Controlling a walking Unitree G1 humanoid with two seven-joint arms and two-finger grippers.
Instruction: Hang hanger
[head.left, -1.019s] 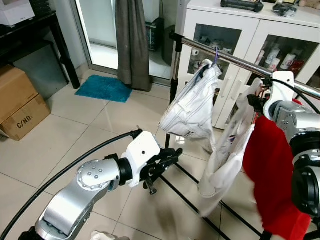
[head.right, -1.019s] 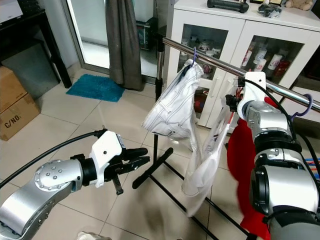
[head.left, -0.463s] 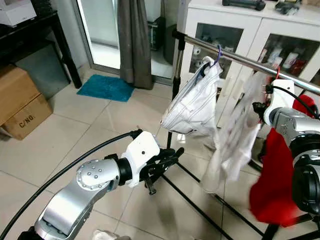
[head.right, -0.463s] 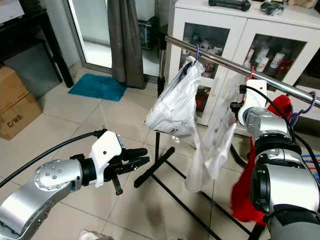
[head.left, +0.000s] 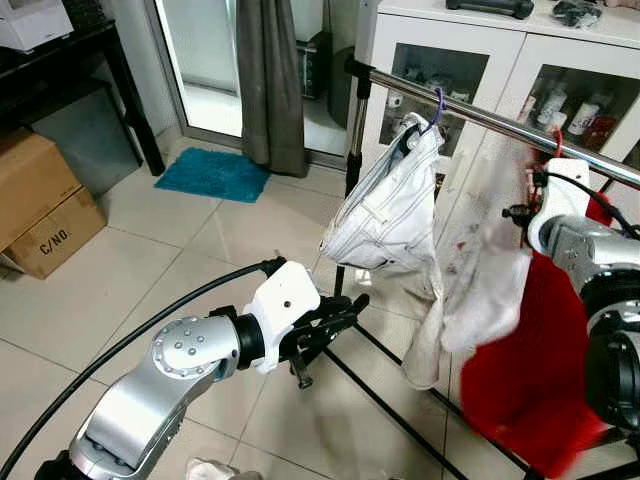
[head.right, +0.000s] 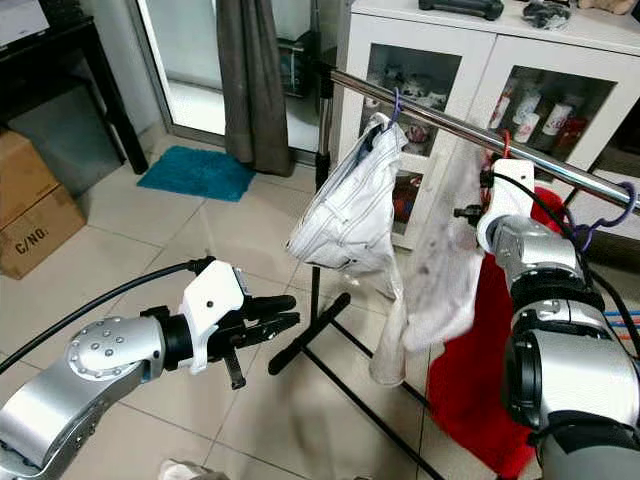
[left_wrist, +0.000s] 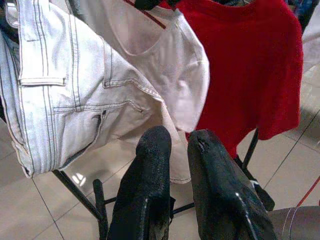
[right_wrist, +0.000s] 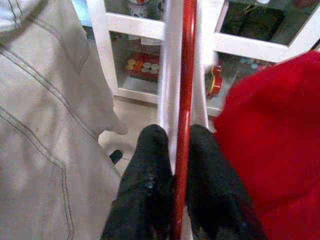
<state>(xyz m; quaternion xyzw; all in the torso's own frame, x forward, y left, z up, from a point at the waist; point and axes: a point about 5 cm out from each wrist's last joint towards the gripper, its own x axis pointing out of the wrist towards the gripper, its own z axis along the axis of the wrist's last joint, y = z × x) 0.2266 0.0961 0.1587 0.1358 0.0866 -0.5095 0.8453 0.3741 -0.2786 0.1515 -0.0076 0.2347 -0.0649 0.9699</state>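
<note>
So, head views first: right gripper (head.right: 490, 165) is up at the metal rail (head.left: 470, 110) at right, with the red hanger (head.left: 556, 146) hooked or nearly so, white shirt (head.left: 480, 280) dangling.

Left wrist: left gripper (left_wrist: 177, 145) fingers nearly together, empty.

Right wrist: fingers pinched on the thin red wire. Next, I'd guess, let go.
</note>
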